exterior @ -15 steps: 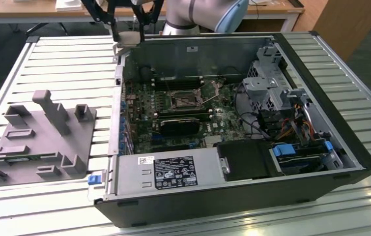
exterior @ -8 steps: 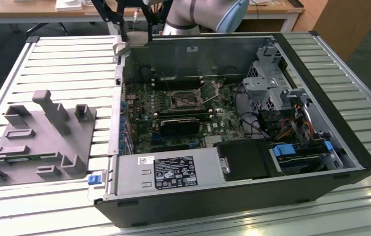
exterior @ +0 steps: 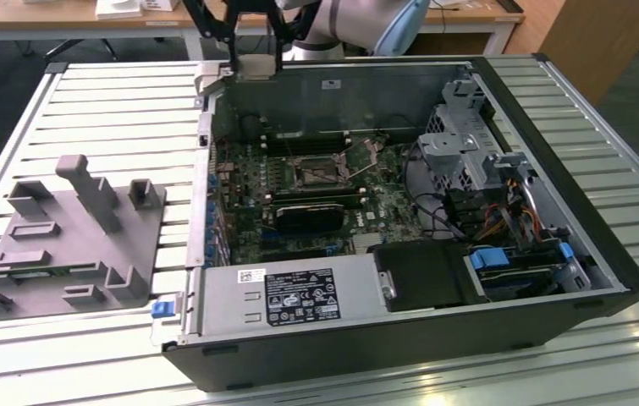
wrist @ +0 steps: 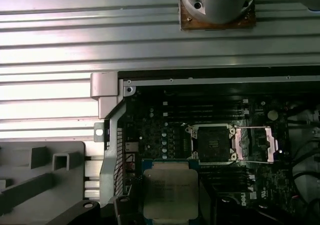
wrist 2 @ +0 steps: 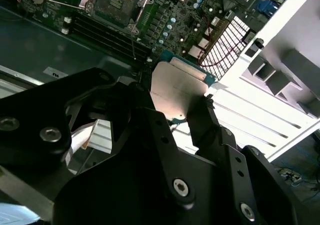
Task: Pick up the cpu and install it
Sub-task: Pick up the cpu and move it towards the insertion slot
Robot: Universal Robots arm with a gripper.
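Observation:
My gripper (exterior: 254, 61) hangs above the far left corner of the open computer case (exterior: 590, 254), shut on the cpu (exterior: 255, 66). In both wrist views the cpu (wrist 2: 177, 85) (wrist: 170, 191) is a flat square chip with a silver top and a green edge, pinched at its sides by the black fingers (wrist 2: 202, 117). The motherboard socket (exterior: 316, 173) lies open inside the case, with its metal frame flipped back (wrist: 255, 144). The socket (wrist: 212, 144) (wrist 2: 117, 0) is bare, and the cpu is held well above it and off to one side.
A grey plastic fixture (exterior: 65, 237) with upright posts stands on the slatted table (exterior: 105, 110) at the exterior view's left. Inside the case are the power supply (exterior: 285, 296), a drive cage (exterior: 466, 144) and loose cables (exterior: 500, 211). The case wall (wrist: 107, 135) rises beside the board.

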